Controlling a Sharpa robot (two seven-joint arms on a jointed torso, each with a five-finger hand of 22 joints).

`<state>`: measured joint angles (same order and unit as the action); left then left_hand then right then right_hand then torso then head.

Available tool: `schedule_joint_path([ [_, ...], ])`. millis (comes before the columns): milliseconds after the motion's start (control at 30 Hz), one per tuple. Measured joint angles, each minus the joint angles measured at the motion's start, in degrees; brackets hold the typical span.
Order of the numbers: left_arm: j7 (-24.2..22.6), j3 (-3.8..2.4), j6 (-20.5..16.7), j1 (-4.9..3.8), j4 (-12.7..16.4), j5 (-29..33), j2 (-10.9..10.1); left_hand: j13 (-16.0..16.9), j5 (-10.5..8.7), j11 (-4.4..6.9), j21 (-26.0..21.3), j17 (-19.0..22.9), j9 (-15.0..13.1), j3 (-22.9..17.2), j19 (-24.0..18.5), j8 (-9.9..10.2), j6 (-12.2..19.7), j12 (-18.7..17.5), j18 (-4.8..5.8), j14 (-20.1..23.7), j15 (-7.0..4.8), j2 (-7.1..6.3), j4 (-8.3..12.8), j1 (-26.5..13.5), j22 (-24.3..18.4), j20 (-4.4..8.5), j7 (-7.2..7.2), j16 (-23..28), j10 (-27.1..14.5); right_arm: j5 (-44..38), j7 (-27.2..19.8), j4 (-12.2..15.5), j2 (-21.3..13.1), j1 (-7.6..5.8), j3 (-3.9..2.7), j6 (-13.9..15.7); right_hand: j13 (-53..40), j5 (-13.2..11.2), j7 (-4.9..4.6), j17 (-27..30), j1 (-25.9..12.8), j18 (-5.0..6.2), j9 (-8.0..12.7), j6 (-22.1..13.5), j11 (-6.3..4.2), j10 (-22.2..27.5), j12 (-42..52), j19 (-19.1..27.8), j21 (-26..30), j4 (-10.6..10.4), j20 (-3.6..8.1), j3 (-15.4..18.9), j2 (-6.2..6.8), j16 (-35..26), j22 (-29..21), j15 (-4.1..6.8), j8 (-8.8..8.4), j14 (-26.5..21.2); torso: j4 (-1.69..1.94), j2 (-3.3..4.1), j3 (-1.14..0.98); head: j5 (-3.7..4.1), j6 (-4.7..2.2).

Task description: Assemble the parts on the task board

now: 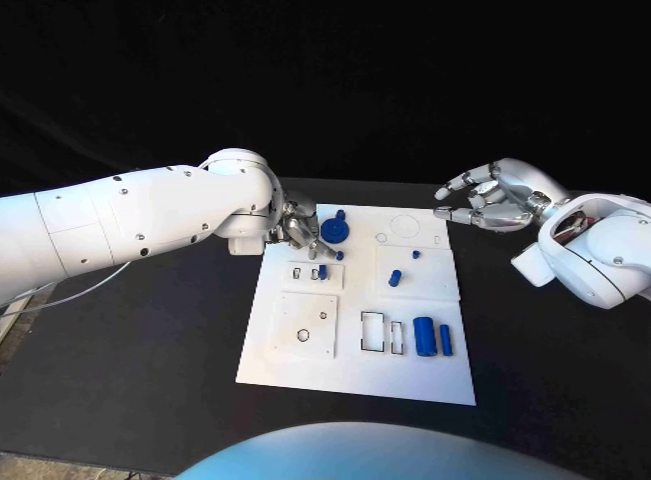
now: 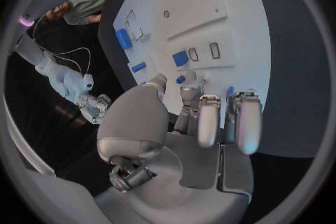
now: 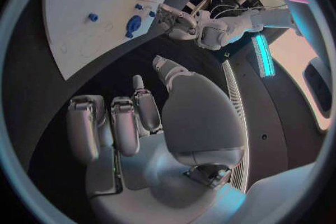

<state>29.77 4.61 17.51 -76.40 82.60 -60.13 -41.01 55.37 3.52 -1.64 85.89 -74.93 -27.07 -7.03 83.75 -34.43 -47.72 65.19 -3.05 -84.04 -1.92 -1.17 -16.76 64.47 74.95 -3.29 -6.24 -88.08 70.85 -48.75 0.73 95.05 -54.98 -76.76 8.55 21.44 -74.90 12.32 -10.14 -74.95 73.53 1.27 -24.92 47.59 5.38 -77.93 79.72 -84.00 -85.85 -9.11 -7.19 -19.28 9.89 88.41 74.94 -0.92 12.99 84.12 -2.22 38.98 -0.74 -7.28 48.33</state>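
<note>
Nearest me, two blue cylinders are lying side by side at the white board's near edge, beside their empty slots. Farther up, I am reaching my left hand over the round blue piece; whether I am clasping it, I cannot tell. My right hand is hovering off the far corner, fingers loosely curled, holding nothing, keeping clear.

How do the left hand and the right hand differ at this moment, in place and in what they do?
The left hand lies at the far left edge of the task board, while the right hand hangs off the board, beyond its far right corner. The left hand's fingers are at a round blue part; the right hand is near no part and holds nothing. Whether the left hand grips the part is unclear. Both are silver, on white arms.
</note>
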Motion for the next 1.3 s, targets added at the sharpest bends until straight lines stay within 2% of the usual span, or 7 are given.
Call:
schedule_joint_path([
  [367,0.48,0.82,1.62,-0.01,-0.99,-0.56,1.24,-0.41,0.00,0.00,0.26,0.01,-0.18,0.15,0.00,-0.29,0.00,0.00,-0.01,0.00,0.00,0.00,-0.15,0.00,-0.01,0.00,0.00,0.00,0.00,-0.29,0.23,-0.27,0.10,0.01,0.03,-0.09,-0.05,0.00,0.00,0.00,0.00,0.00,0.00,0.00,0.00,0.00,0.00,0.00,0.00,-0.06,0.00,0.07,0.00,0.00,-0.01,0.00,0.00,0.00,-0.02,0.02,0.02,-0.07,0.14],
  [833,0.66,1.27,2.22,0.04,-2.01,-0.37,2.42,-0.66,0.00,0.00,0.26,0.01,-0.56,0.15,0.00,-0.72,0.00,-0.29,-0.01,0.00,0.00,0.23,-0.15,-0.22,-0.01,0.00,0.00,0.00,-0.43,-0.68,0.42,-0.54,0.29,0.07,0.06,-0.26,-0.04,0.00,0.00,0.01,0.00,0.00,0.00,0.00,-0.17,0.16,0.00,0.00,0.27,-0.06,0.00,0.07,0.00,0.00,-0.02,0.00,0.00,0.00,-0.04,0.02,0.00,-0.05,0.48],
  [1300,0.77,1.79,2.76,0.16,-3.12,0.47,3.06,-0.69,0.00,0.00,0.26,0.02,-1.06,-0.03,-0.01,-1.20,0.40,-0.29,-0.01,0.01,0.00,1.29,0.02,1.30,-0.02,0.00,0.40,0.00,-0.42,-0.80,0.48,-0.55,0.31,0.08,0.07,-0.29,-0.03,0.00,0.00,0.02,0.00,0.00,-0.01,0.00,0.04,0.36,-0.22,0.00,0.27,-0.21,0.00,-0.09,0.00,0.00,-0.03,0.00,0.00,0.00,-0.02,0.02,0.00,-0.01,0.75],
])
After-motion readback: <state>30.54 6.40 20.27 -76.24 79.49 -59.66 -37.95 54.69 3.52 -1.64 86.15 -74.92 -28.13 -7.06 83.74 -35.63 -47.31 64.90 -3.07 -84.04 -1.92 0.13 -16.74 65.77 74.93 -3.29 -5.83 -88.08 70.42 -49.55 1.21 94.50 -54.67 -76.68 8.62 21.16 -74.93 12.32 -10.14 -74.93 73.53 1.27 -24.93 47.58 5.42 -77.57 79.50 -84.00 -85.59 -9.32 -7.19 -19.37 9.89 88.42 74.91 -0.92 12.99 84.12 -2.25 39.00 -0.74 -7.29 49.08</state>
